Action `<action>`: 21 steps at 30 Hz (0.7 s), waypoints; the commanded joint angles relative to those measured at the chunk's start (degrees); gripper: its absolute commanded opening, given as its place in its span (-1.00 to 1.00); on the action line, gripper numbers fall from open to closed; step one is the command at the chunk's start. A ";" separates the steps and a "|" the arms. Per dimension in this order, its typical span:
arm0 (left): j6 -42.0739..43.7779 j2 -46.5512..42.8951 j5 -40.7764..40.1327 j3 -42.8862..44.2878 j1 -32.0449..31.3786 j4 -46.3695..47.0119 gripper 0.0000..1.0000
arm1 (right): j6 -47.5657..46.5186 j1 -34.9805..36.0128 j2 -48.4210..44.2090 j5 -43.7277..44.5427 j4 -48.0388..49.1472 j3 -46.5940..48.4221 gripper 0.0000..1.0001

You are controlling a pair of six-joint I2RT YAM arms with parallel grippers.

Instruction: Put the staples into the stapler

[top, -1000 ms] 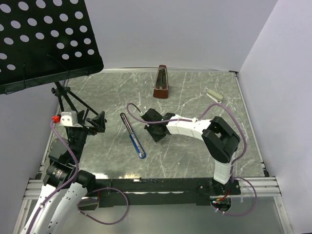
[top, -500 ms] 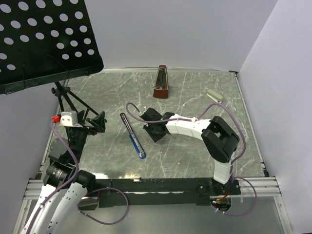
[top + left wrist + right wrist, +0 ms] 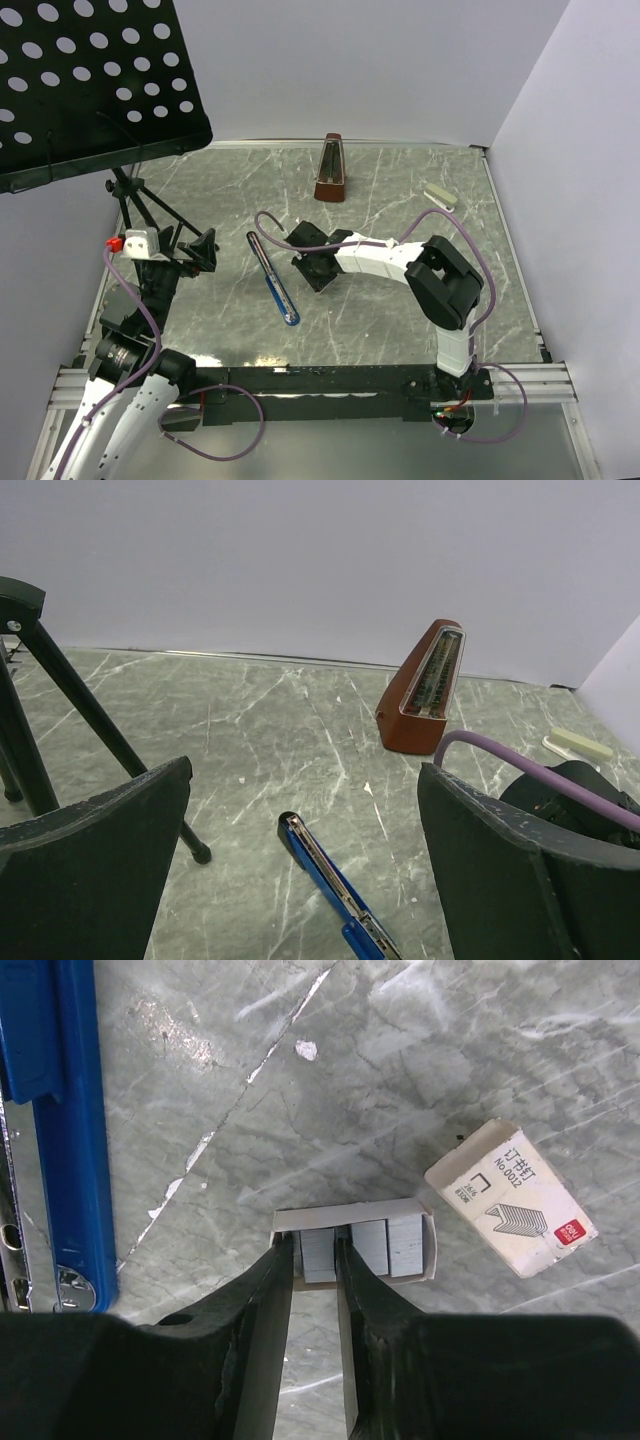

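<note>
In the overhead view, a blue stapler (image 3: 273, 278) lies opened out flat on the desk (image 3: 380, 320). The right gripper (image 3: 318, 272) hangs low just to the right of the stapler and hides whatever is beneath it. The left gripper (image 3: 200, 250) sits to the left of the stapler, well apart from it. A brown metronome (image 3: 330, 168) stands beyond the stapler near the back wall. A pale block (image 3: 440, 195) lies far to the stapler's right, and a black music stand (image 3: 90, 80) rises far to its left.

In the left wrist view, the left gripper's jaws stand wide open with nothing between them. The stapler's end lies on the desk ahead, with the metronome behind it.

In the right wrist view, the staples (image 3: 355, 1245) sit as grey strips side by side in a small open white tray (image 3: 345, 1216), just right of the stapler. The printed box sleeve (image 3: 510, 1198) lies further right, near the tray but apart from it. The right gripper's jaws are almost closed, one on each side of the strip nearest the stapler. Whether they squeeze it cannot be told.
</note>
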 commanded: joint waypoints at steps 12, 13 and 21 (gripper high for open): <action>0.16 0.41 0.89 0.08 -0.17 2.37 0.99 | 0.56 0.06 -3.78 3.23 -1.18 1.49 -0.70; 0.16 0.24 0.97 0.08 -0.17 2.37 0.99 | 0.74 0.15 -4.74 3.41 -1.45 1.58 -0.70; 0.07 -1.26 0.10 0.16 -0.08 2.11 0.99 | 6.01 2.52 -8.00 6.92 -3.65 3.96 -0.67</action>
